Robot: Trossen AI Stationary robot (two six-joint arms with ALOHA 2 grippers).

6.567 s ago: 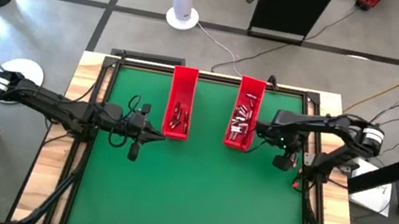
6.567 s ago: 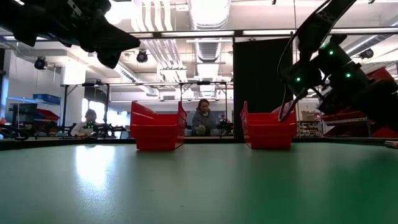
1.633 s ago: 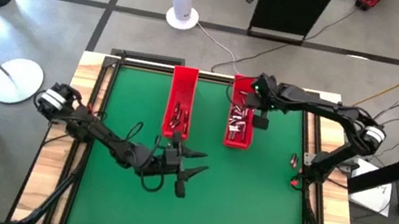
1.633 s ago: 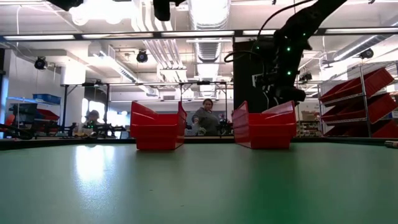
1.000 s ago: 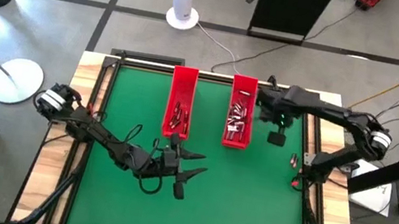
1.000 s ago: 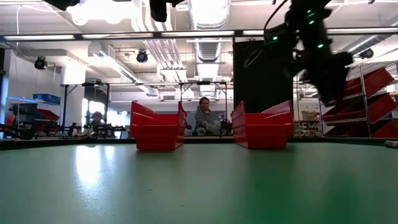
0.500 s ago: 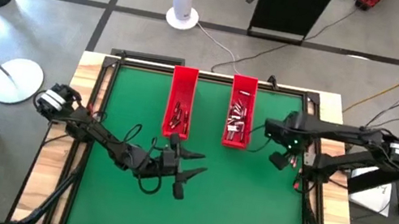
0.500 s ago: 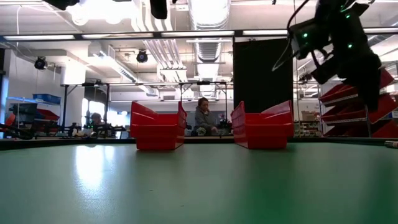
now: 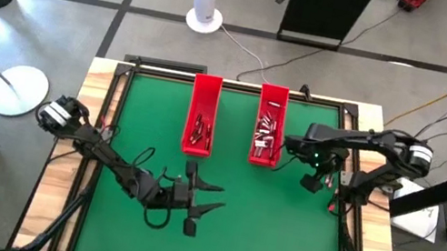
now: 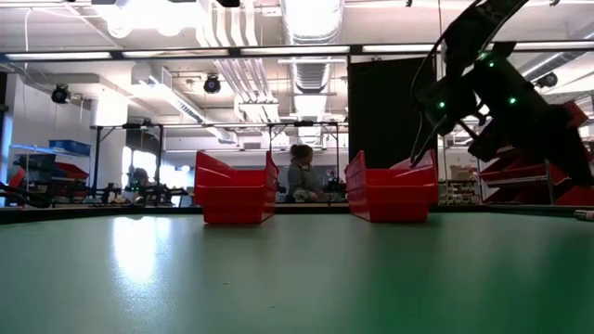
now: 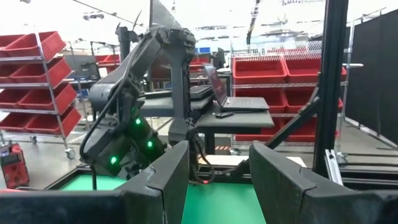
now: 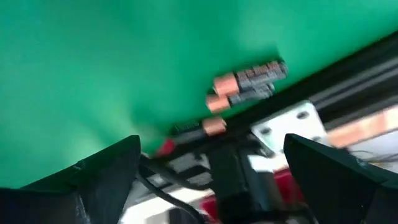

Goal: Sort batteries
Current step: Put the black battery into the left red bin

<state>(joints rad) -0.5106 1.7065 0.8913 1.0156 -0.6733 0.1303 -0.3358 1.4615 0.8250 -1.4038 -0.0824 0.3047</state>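
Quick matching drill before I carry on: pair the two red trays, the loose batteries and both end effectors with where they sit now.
Things:
1. left red tray
2. right red tray
3. loose batteries
4. left end effector
5. right end effector

Places:
A. beside the right red tray
B. over bare mat, near side
C. on the mat by the table's edge rail
D. fewer batteries inside
E. more batteries inside

Pairs: 1-D, 2-E, 3-C, 4-B, 5-A

Left gripper (image 11: 217, 180) jaws stand parted, empty; right arm (image 11: 134, 106) beyond; red bins (image 11: 277, 68) on shelves.
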